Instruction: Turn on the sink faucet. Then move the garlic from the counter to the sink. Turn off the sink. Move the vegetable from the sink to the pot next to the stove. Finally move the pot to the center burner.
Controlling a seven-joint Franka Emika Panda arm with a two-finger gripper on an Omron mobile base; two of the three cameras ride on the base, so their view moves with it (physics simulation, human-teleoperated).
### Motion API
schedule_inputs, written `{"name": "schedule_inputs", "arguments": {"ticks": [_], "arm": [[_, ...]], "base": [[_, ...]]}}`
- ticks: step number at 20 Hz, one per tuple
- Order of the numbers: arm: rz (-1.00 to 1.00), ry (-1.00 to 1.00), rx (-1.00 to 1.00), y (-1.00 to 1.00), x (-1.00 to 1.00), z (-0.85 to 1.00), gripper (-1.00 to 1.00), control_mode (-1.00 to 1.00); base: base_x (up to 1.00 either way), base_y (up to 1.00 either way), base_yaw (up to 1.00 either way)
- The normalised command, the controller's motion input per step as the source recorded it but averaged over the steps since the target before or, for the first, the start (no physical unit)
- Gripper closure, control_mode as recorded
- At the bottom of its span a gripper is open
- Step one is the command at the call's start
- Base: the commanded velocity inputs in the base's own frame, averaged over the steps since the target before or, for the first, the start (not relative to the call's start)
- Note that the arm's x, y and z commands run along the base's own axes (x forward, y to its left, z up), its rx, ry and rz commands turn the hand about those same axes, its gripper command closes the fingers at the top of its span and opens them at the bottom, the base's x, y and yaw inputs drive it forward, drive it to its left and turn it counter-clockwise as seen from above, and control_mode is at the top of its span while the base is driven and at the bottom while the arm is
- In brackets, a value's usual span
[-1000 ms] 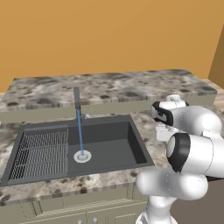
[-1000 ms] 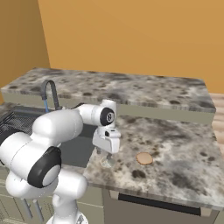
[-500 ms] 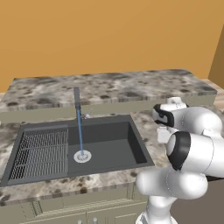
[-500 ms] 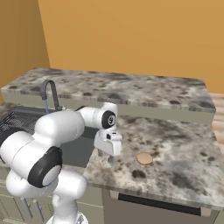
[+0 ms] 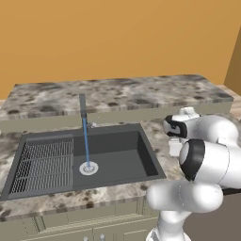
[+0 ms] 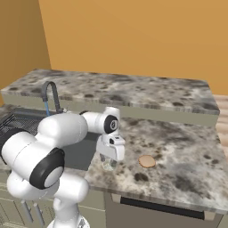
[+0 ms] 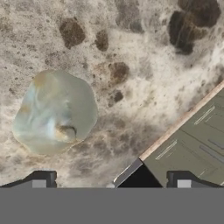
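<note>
Near the counter's front edge, just right of the sink, lies the garlic, almost straight below the gripper. Jaws spread wide, holding nothing. Offset slightly toward one fingertip, so needs centring before descending.

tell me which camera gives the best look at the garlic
The hand view: the garlic lies large and unblocked on the counter. The right base view shows it partly hidden below the open gripper. The left base view adds nothing clear.
</note>
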Motion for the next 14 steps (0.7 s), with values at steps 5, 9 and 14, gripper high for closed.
{"name": "schedule_inputs", "arguments": {"ticks": [5, 9, 14], "arm": [[0.1, -0.03, 0.0, 0.0, 0.02, -0.11, -1.0, -1.0], [0.13, -0.06, 0.0, 0.0, 0.07, -0.09, -1.0, -1.0], [0.14, -0.09, 0.0, 0.03, 0.11, -0.11, -1.0, -1.0]], "base": [[0.0, 0.0, 0.0], [0.0, 0.0, 0.0], [0.0, 0.0, 0.0]]}}
